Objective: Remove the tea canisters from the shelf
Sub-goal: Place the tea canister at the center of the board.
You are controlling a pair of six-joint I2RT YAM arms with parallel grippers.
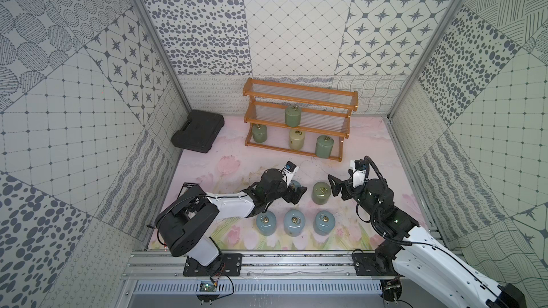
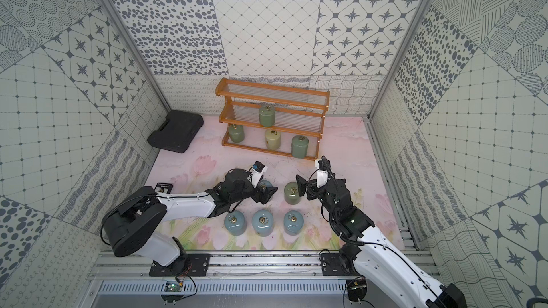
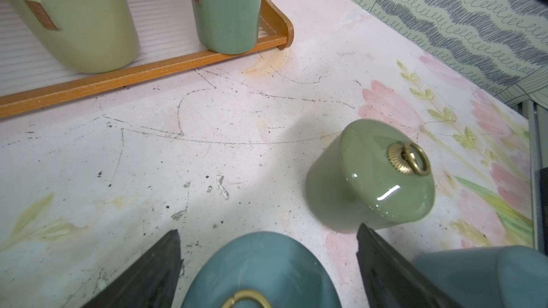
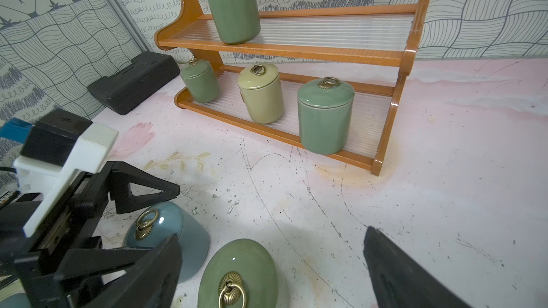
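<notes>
Canisters stand in 2 groups: 4 on the shelf (image 4: 296, 52) and 5 on the floral table (image 1: 370, 155). The shelf's middle tier carries 1 sage green canister (image 1: 293, 117). Its bottom tier holds 3 upright in a row: the near-case green canister (image 1: 259, 134) at the end closest to the black case (image 1: 198, 130), the cream canister (image 1: 296, 140) in the middle, and the far-end green canister (image 1: 324, 147). Near the table's front edge, 3 pale blue canisters (image 1: 294, 223) stand side by side. Just behind them a 4th blue canister (image 3: 258, 268) stands upright between the fingers of the left gripper (image 3: 267, 231), whose jaws are spread with a gap on each side (no contact shows in the left wrist view). Just beside it stands the table green canister (image 1: 321, 193), with the right gripper (image 4: 271, 234) close by, its jaws wide apart and holding nothing
</notes>
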